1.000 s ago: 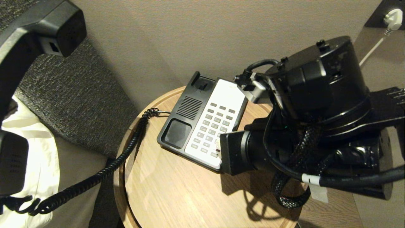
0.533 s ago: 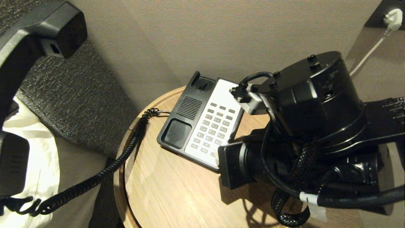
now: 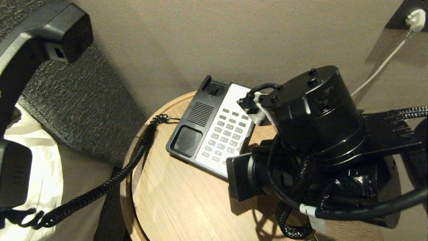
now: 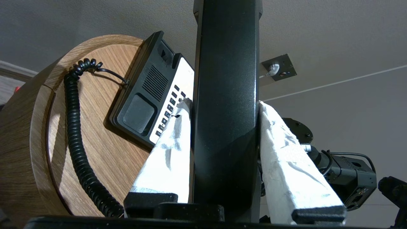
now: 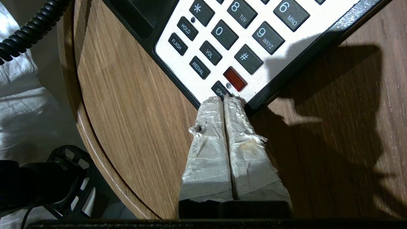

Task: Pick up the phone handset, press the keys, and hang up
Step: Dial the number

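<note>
Pinching the phone handset (image 4: 225,95) between its taped fingers, the left end effector (image 4: 222,127) holds it aloft at the head view's left edge. Right end effector (image 5: 224,101), fingers pressed together, tips at the keys' (image 3: 225,134) lower corner; the remaining rows lie up-frame, with bare tabletop (image 3: 180,207) below.

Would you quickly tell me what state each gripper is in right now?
Left gripper: shut on the phone handset, held up off the base.
Right gripper: shut, holding nothing, fingertips at a bottom-row key of the keys.
</note>
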